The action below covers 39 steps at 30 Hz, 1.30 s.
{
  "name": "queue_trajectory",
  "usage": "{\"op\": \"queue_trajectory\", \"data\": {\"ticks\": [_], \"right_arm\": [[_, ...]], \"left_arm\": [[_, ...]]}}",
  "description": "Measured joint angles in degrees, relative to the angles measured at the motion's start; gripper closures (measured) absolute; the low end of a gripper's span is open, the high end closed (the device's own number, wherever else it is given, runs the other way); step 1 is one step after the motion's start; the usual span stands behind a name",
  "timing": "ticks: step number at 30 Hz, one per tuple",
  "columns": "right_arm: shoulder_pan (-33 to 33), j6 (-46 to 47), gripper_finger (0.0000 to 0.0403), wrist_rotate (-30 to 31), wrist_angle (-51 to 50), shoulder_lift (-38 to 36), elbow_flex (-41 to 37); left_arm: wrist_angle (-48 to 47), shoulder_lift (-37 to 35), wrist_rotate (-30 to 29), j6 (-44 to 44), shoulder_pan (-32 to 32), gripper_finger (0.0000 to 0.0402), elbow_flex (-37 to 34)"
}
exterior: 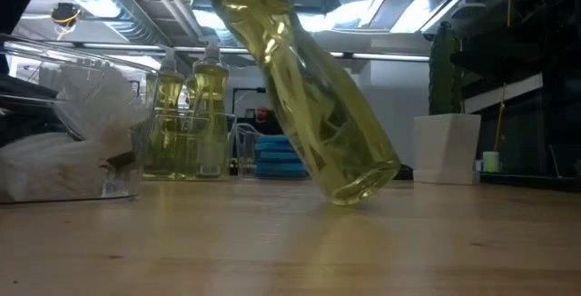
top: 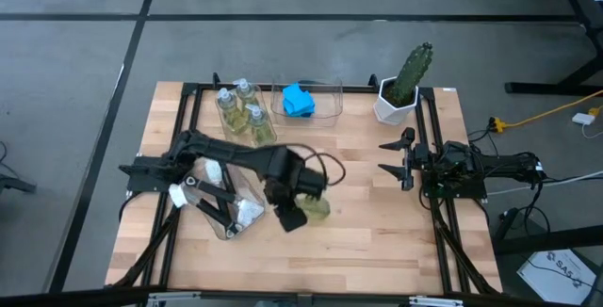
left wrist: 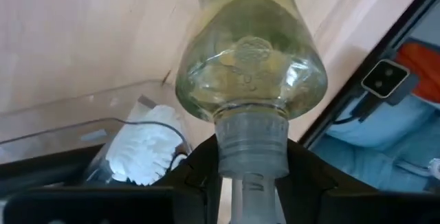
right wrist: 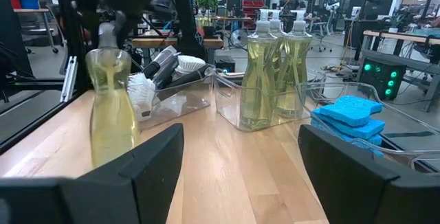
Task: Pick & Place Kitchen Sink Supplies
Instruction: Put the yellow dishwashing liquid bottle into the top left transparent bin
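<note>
From above, the left gripper [top: 294, 215] sits at centre frame, closed on the neck of a soap bottle [top: 316, 207] that lies low over the wooden table [top: 377, 241]. Lower left is a clear bin [top: 247, 194] of dish brushes [top: 247, 213]. At upper centre, three more bottles [top: 241, 109] stand in a bin beside the blue sponges [top: 299, 100]. The right gripper [top: 394, 156] waits at right, fingers spread apart and empty, below the cactus [top: 410, 73].

At table level, the held bottle [exterior: 309, 96] leans across mid frame, its bottom edge on the wood.

The left wrist camera shows dark fingers [left wrist: 196, 172] clamped around the bottle's neck [left wrist: 249, 148].

The right wrist camera shows the bottle [right wrist: 111, 107] at left, the grouped bottles [right wrist: 275, 69] in the middle and the sponges [right wrist: 350, 117] at right.
</note>
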Motion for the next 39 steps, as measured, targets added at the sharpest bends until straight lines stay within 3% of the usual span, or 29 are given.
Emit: {"op": "queue_trajectory", "data": {"ticks": [6, 16, 20, 27, 29, 30, 31, 39], "right_arm": [[0.00, 0.00, 0.0118, -0.02, 0.00, 0.00, -0.02], [-0.02, 0.02, 0.0118, -0.02, 0.00, 0.00, -0.02], [-0.01, 0.00, 0.0118, -0.02, 0.00, 0.00, -0.01], [-0.02, 0.00, 0.0118, 0.00, 0.01, 0.00, 0.00], [0.00, 0.01, 0.0118, 0.00, 0.01, 0.00, -0.01], [-0.02, 0.00, 0.0118, 0.00, 0.01, 0.00, 0.00], [-0.01, 0.01, 0.0118, -0.01, 0.00, 0.00, -0.01], [-0.02, 0.01, 0.0118, -0.01, 0.01, 0.00, -0.01]], "left_arm": [[-0.03, -1.72, 0.59, 3.08, 4.67, 0.0301, -0.02], [0.04, -9.78, -7.58, 5.55, 9.25, 0.0303, -0.22], [-0.01, -13.58, -11.13, 4.86, 10.41, 0.0303, -2.77], [-0.22, -18.88, -9.12, 5.11, 11.09, 0.0308, -9.83], [0.08, -21.32, -10.38, 4.76, 11.63, 0.0324, -11.03], [0.39, -22.64, -11.16, 4.34, 11.82, 0.0358, -11.51], [0.26, -23.88, -11.39, 4.04, 12.05, 0.0366, -11.99], [0.41, -33.33, -18.58, -0.10, 11.94, 0.0366, -12.20]]}}
